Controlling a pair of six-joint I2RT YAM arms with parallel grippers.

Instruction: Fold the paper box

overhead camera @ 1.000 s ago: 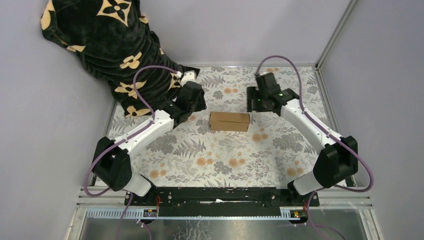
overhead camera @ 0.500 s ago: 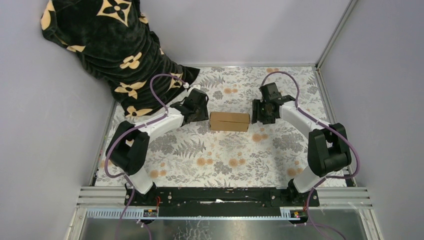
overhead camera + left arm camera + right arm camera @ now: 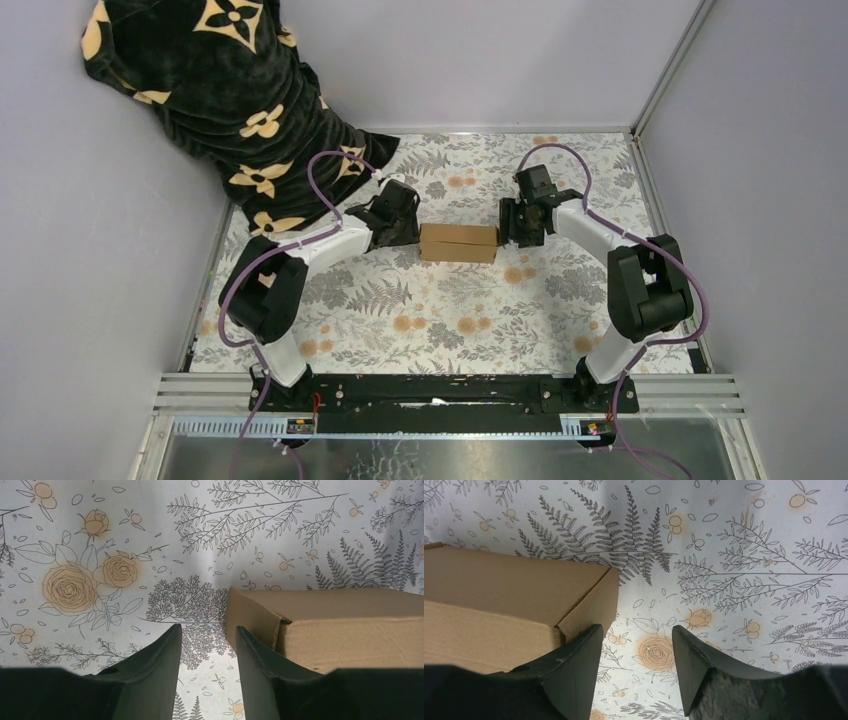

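Note:
The paper box (image 3: pixel 459 242) is a small closed brown cardboard box lying on the floral table mat in the middle. My left gripper (image 3: pixel 408 230) sits low at the box's left end, open and empty; in the left wrist view (image 3: pixel 207 632) its right finger is next to the box's end face (image 3: pixel 250 617). My right gripper (image 3: pixel 510 228) sits low at the box's right end, open and empty; in the right wrist view (image 3: pixel 636 632) its left finger (image 3: pixel 579 655) is at the box's corner (image 3: pixel 594 600).
A black blanket with tan flower motifs (image 3: pixel 230 90) is heaped at the back left, just behind the left arm. Grey walls close the back and sides. A metal rail (image 3: pixel 440 390) runs along the near edge at the arm bases.
Both arms have lowered and folded in toward the box. The grippers have come down from above to the box's two ends. The box has not moved.

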